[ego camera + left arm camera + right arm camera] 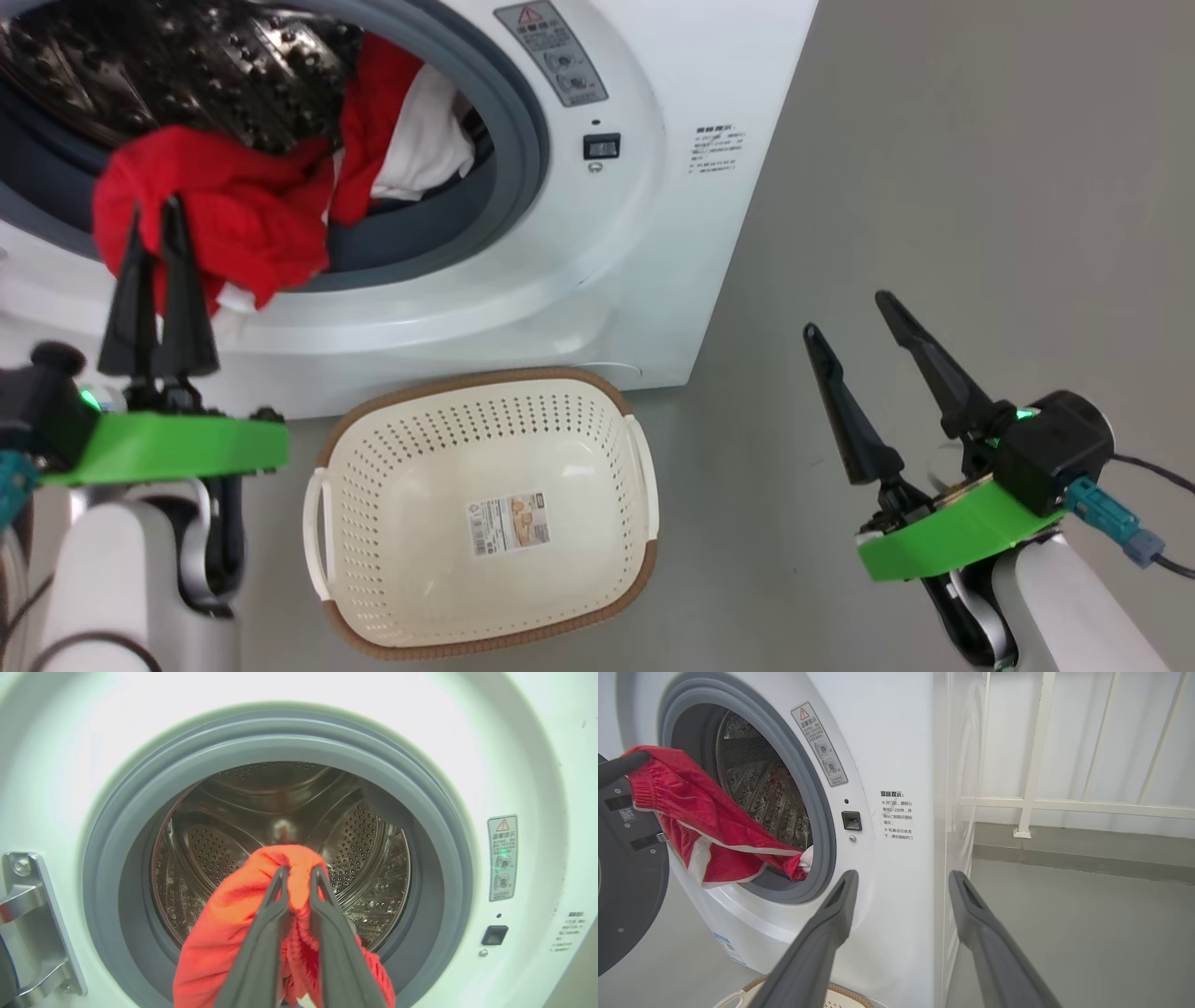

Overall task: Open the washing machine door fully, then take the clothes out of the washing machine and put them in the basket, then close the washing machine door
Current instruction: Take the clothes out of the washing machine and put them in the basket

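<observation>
The washing machine [653, 233] stands with its mouth uncovered. Its door [626, 891] is swung out to the left in the right wrist view, dark inner side showing. The clothes [243, 215], red with some white [425, 140] behind, spill over the grey ring. My left gripper [154, 207] is shut on a bunch of the red cloth [243, 905] just outside the drum mouth, and the cloth stretches back to the drum [714, 821]. The cream basket [392, 523] sits on the floor below the mouth with nothing but a label in it. My right gripper [845, 313] hangs open to the right, holding nothing.
Bare grey floor [934, 187] lies to the right of the machine. A white railing [1036, 765] stands along the wall behind it. The metal door hinge [32, 924] sits at the left of the drum mouth. The basket's rim [845, 994] is to the left of my right gripper [901, 877].
</observation>
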### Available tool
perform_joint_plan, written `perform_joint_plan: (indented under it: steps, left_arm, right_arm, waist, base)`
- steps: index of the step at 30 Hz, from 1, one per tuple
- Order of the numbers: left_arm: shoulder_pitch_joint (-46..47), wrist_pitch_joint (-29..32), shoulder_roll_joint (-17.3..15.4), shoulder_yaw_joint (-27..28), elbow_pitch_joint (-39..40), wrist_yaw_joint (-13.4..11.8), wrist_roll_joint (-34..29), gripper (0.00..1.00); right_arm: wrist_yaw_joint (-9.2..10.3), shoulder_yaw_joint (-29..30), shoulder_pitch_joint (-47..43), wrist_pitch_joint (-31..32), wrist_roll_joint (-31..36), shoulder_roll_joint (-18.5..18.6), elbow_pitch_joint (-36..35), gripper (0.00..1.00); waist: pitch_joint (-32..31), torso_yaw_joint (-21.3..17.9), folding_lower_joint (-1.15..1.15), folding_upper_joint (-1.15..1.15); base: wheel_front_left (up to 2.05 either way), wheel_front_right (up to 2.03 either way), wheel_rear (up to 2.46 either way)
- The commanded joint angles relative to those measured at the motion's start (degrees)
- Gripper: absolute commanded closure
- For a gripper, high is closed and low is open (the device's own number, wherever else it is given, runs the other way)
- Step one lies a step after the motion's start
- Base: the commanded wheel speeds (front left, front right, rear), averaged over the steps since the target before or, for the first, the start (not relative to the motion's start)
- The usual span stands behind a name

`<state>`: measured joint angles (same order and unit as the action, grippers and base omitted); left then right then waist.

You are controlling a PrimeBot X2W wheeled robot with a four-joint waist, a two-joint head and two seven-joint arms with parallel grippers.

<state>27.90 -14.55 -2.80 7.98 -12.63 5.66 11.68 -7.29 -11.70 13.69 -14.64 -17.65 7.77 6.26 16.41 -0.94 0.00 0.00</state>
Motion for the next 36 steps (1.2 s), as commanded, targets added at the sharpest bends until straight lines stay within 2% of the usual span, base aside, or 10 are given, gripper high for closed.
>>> perform_joint_plan:
  steps: [1,16,20,26,36]
  left_arm:
    - [-2.2,-0.4,-1.2,1.0,3.3,0.3,0.1,1.0]
    - [-9.7,0.0,-0.4,-2.4,17.2,-1.1,1.3,1.0]
    - [-11.0,1.1,-0.3,-3.3,17.9,-1.5,3.3,1.0]
    - [-11.7,1.4,-0.2,-5.9,12.0,-1.7,6.8,1.0]
    - [-4.4,0.3,-0.1,-9.4,-9.2,-0.9,8.1,1.0]
  right_arm:
    - [-0.2,-1.0,-1.5,-0.4,-0.3,0.0,-1.0,0.0]
    - [-0.2,-1.2,-2.0,-0.4,-0.4,0.0,-0.9,0.0]
    - [-0.2,-1.0,-1.8,-0.4,-0.2,0.0,-1.1,0.0]
    - [-0.2,-1.5,-0.7,-0.4,-0.1,-0.1,-1.3,0.0]
    - [-0.2,-1.4,2.1,-0.4,0.7,0.3,-1.0,0.0]
  waist:
    - [-1.2,0.1,0.0,0.0]
    - [-2.3,0.7,0.0,0.0]
    - [-1.2,1.0,0.0,0.0]
    - [1.4,1.1,0.0,0.0]
    - [7.0,0.9,0.0,0.0]
  base:
    - [0.0,0.0,0.0]
    - [0.0,0.0,0.0]
    - [0.0,0.0,0.0]
    - [0.0,0.0,0.0]
    - [0.0,0.0,0.0]
